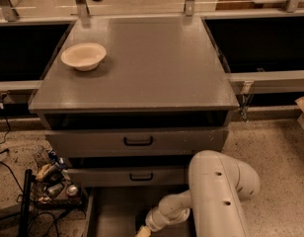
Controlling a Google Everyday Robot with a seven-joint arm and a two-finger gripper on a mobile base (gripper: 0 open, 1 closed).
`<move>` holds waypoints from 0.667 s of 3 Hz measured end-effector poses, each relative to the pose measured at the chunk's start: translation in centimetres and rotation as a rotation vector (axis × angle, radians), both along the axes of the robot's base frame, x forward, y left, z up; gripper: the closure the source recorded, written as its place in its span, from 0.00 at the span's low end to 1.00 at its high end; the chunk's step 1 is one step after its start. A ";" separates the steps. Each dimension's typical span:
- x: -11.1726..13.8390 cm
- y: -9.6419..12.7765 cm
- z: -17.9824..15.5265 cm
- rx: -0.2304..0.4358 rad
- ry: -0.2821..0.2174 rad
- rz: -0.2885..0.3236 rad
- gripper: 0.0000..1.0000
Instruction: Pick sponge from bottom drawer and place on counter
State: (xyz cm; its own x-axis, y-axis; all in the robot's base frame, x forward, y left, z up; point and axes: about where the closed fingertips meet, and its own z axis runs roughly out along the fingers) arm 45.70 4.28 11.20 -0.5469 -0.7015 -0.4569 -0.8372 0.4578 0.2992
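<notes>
- Grey metal is filling your view: the bottom drawer (112,214) is standing pulled out beneath the two upper drawers (138,141), so its floor is lying open to access from above.
- Your white arm (216,191) is folding low in front of the cabinet. The gripper (142,231) is hanging inside that drawer at the very bottom edge of the view, a pose that is suiting a pick off the drawer floor.
- You're not getting a read on the gripper. The frame edge is cutting it off, so I cannot tell whether it is apart, together or clamped on anything.
- The sponge is not showing anywhere. My guess is that it is lying in the drawer, under the wrist or below the frame edge.
- The counter (157,63) is waiting above as the drop-off spot. A cream bowl (83,56) is sitting towards its left rear corner, well apart from the middle.
</notes>
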 end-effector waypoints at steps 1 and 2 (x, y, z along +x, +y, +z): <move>0.0 0.0 0.0 0.000 0.001 0.000 0.18; 0.0 0.0 0.0 0.000 0.001 0.000 0.41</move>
